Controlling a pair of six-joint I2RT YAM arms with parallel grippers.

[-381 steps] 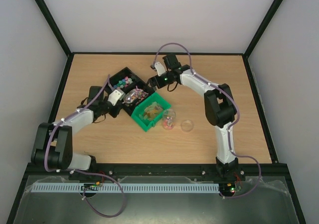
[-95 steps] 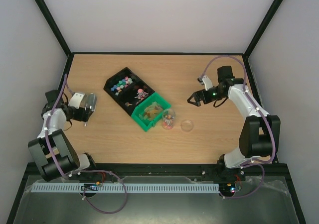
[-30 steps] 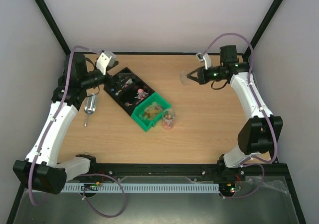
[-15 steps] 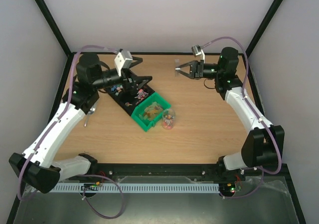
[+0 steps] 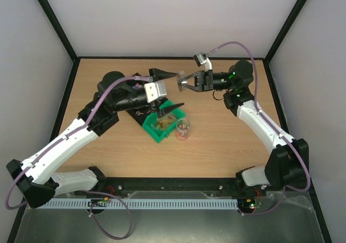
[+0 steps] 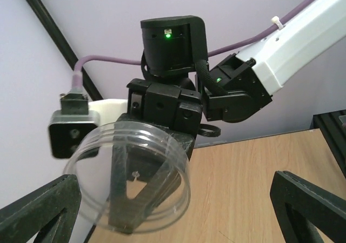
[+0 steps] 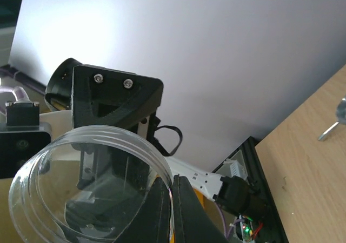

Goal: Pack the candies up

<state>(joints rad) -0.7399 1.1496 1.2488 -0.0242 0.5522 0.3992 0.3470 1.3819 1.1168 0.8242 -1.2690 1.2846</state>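
Candies point(image 5: 183, 131): a small bunch of pink and mixed ones sits in a little clear jar point(image 5: 184, 123). The jar stands upright on the wooden table point(image 5: 232, 146), just beside the right corner of the green bin point(image 5: 153, 133). There's also a yellowish pile in the bin itself. A black bin point(image 5: 141, 81) is behind it, but the left arm covers most of that one, so I can't say what's in it.

The action is up in the air above the bins. The right gripper point(image 5: 186, 84) is pinched shut on the edge of a clear round lid point(image 6: 97, 173). It holds the lid out toward the left arm, with the lid's face turned toward the left wrist camera. In the right wrist view, the two fingers point(image 7: 162, 210) meet right on the rim.

The left gripper point(image 5: 176, 90) is spread wide and holding nothing. It points at the lid, with one finger off to each side, and neither finger touches the lid in the left wrist view.

From the overhead camera the lid looks nearly edge-on, hanging between the two grippers above the far end of the green bin. A metal scoop point(image 7: 339, 111) lies on the table, just visible at the edge of the right wrist view.
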